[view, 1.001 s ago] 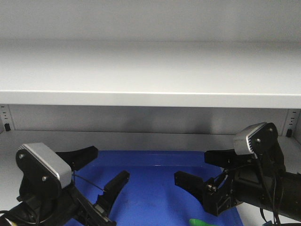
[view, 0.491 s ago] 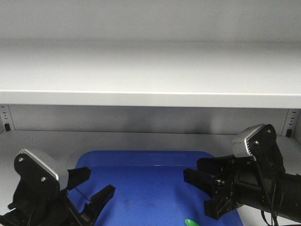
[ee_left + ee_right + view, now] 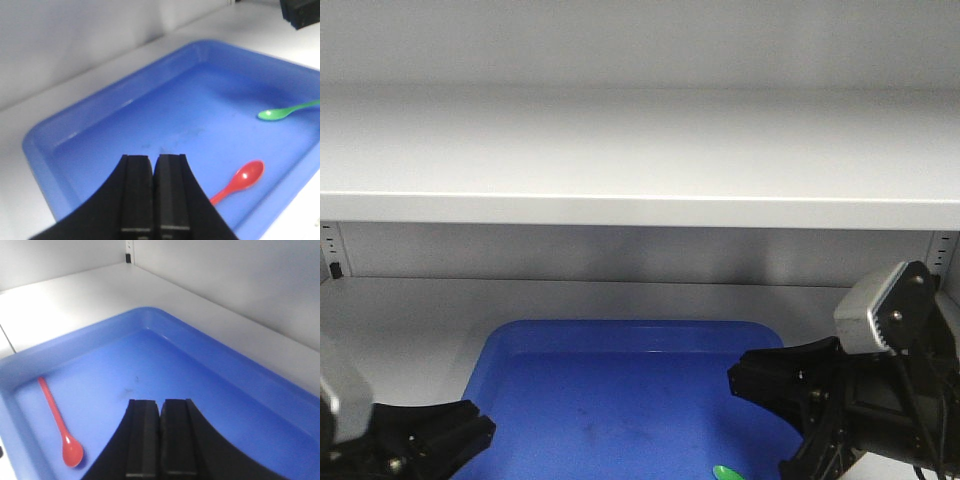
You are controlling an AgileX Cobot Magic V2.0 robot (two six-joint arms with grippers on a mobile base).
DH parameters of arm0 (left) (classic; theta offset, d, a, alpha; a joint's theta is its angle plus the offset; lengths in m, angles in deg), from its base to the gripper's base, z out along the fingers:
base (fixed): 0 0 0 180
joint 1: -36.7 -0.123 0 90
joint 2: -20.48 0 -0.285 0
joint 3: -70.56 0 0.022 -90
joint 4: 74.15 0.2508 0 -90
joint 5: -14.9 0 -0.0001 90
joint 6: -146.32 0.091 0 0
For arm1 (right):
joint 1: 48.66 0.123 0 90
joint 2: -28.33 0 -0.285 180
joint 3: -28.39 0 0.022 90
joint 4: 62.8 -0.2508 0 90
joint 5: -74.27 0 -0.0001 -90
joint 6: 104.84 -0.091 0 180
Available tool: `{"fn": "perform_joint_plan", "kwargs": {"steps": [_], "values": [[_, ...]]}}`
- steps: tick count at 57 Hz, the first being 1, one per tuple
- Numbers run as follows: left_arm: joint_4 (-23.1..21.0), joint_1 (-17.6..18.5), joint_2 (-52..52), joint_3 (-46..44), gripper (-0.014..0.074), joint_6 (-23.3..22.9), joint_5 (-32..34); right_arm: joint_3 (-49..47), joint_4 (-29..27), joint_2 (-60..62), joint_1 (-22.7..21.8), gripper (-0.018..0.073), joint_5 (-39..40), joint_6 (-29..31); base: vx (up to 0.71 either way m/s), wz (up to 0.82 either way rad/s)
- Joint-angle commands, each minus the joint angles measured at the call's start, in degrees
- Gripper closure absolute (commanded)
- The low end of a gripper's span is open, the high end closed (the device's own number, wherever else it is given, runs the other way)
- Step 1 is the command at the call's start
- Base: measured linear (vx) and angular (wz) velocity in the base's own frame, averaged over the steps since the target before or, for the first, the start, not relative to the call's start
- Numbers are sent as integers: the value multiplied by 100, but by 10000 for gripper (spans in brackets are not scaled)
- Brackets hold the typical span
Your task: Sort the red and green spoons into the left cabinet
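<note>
Now both arms pulled back low; left tool [image 3: 152, 192] and right tool [image 3: 160, 437] closed, empty. Red plastic spoon [image 3: 239, 182] and green plastic spoon [image 3: 285, 112] now in blue plastic tray [image 3: 75, 127]; both let go.

Front view level into cabinet [image 3: 640, 150]; wrist views close, downward — all share blue tray [image 3: 620, 340].

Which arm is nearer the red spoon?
Probably the left. In its wrist view, the red spoon lies in the blue tray just beside the shut left gripper. From the right gripper, also shut, it sits off at the tray's far side.
</note>
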Motion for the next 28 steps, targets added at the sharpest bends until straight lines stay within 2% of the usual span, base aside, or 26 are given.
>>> {"fn": "perform_joint_plan", "kwargs": {"steps": [1, 28], "values": [[-36, 2, -220, -183, 604, -10, 390, -188, -216, 176, -9, 564, -86, -6, 0, 0], [-36, 2, -183, -183, 603, -5, 385, -188, -203, 175, -9, 564, -73, -6, 0, 0]]}}
